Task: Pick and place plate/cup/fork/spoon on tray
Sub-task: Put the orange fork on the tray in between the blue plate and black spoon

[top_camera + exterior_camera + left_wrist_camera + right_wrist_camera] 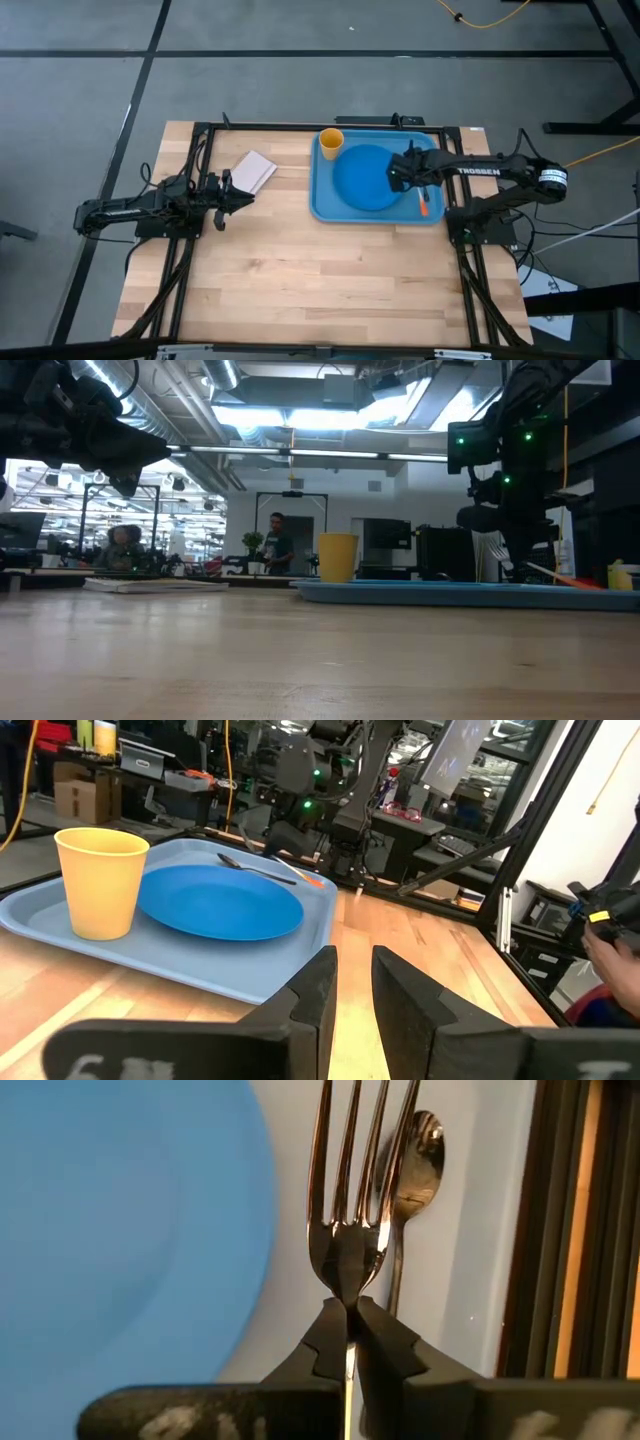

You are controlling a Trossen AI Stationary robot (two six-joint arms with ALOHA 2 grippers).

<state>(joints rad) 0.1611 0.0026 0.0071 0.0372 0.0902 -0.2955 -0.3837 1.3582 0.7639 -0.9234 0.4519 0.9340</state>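
Note:
The light-blue tray (322, 205) lies at the table's far right. The blue plate (362, 180) lies in it, and the yellow cup (331, 141) stands in its far left corner. My right gripper (403, 175) is over the tray's right part, shut on the fork (350, 1170). The fork's orange handle (424, 206) shows near the tray's right rim. The dark spoon (415, 1155) lies on the tray beside the fork's tines. My left gripper (243, 195) hovers left of the tray, its fingers (318, 995) a narrow gap apart and empty. My right gripper pinches the fork's neck (347, 1275), just behind the tines, between its two fingertips. The fingers come from above, and the tines point away past them. In the low view the orange handle (565, 576) slants down toward the tray's right side. I cannot tell whether it touches the tray.
A pale flat pad (253, 170) lies on the table just beyond my left gripper. Bare wood fills the near half of the table (320, 290). Dark frame rails (300, 127) run along the table's edges. People show in the room behind.

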